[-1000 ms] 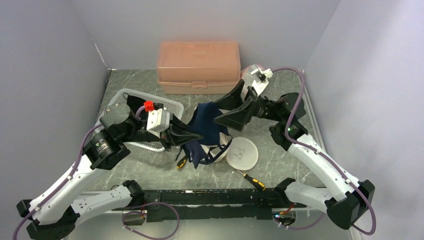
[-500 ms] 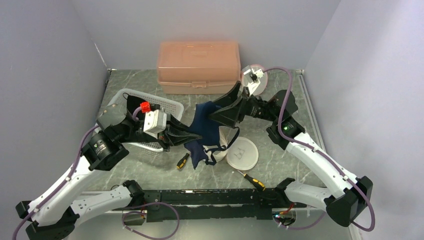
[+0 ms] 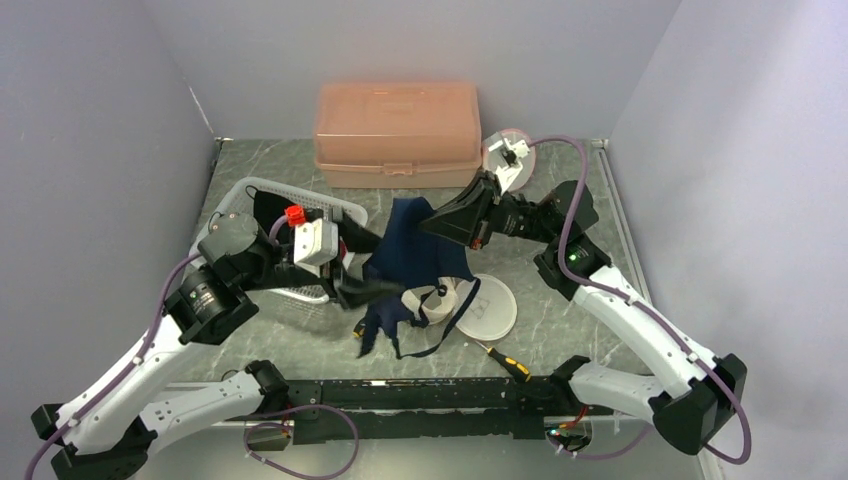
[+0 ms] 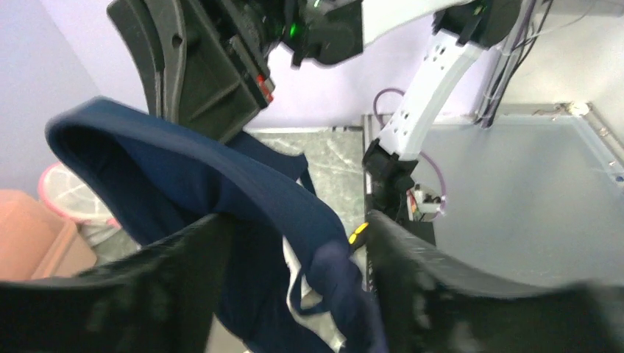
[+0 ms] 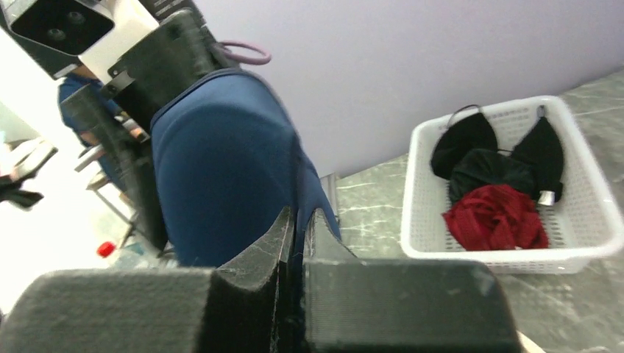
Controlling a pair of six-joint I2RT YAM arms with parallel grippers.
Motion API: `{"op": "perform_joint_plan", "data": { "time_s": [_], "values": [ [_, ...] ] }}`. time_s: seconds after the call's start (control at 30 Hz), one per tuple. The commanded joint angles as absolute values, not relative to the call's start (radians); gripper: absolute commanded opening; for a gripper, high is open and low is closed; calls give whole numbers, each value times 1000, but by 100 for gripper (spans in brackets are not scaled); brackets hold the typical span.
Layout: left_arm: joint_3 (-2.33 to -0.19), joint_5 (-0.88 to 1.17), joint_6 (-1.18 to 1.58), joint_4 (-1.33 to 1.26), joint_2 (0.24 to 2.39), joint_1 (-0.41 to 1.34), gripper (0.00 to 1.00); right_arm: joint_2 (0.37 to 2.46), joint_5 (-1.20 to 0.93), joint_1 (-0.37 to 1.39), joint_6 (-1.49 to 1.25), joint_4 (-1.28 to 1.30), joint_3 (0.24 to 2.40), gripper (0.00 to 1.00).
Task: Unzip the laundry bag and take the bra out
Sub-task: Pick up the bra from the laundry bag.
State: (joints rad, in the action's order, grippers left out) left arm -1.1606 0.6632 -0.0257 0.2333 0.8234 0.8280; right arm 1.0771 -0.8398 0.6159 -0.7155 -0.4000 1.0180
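Note:
The navy blue bra (image 3: 415, 250) hangs above the middle of the table. My right gripper (image 3: 440, 222) is shut on its upper edge, and in the right wrist view the blue cloth (image 5: 221, 176) is pinched between the closed fingertips (image 5: 298, 220). My left gripper (image 3: 355, 278) stands open at the bra's left side; in the left wrist view the bra (image 4: 221, 191) droops loosely between the parted, blurred jaws (image 4: 294, 287). The white round laundry bag (image 3: 487, 307) lies flat on the table under the bra's right end.
A white basket (image 3: 335, 210) with black and red garments (image 5: 497, 217) stands at the left. A peach lidded box (image 3: 397, 130) sits at the back, with a pink round bag (image 3: 498, 150) beside it. A yellow-handled screwdriver (image 3: 505, 363) lies near the front edge.
My right gripper has shut on the bra's top edge. My left gripper has opened, and the bra's lower end and straps have dropped toward the front.

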Motion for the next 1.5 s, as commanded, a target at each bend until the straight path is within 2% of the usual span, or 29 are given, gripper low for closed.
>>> {"op": "perform_joint_plan", "data": {
  "time_s": [0.0, 0.1, 0.3, 0.57, 0.77, 1.13, 1.33, 1.47],
  "values": [
    [-1127, 553, -7, 272, 794, 827, 92, 987, -729, 614, -512, -237, 1090, 0],
    [-1118, 493, -6, 341, 760, 827, 93, 944, -644, 616, -354, -74, 1139, 0],
    [-1169, 470, -6, 384, 714, 827, 93, 894, -613, 632, -188, -18, 1128, 0],
    [-1275, 508, 122, 239, 840, 827, 93, 906, -465, 745, 43, 152, 1169, 0],
    [-1324, 682, 148, 260, 1001, 827, 93, 899, -487, 777, 44, 158, 1164, 0],
    [-1217, 764, 150, 243, 1028, 824, 92, 849, -638, 776, -26, 54, 1129, 0],
    [-1168, 846, 189, 172, 1041, 816, 59, 844, -687, 778, -68, 4, 1121, 0],
    [-1159, 856, 201, 149, 1054, 816, 26, 850, -699, 777, -94, -33, 1118, 0]
  ]
}}
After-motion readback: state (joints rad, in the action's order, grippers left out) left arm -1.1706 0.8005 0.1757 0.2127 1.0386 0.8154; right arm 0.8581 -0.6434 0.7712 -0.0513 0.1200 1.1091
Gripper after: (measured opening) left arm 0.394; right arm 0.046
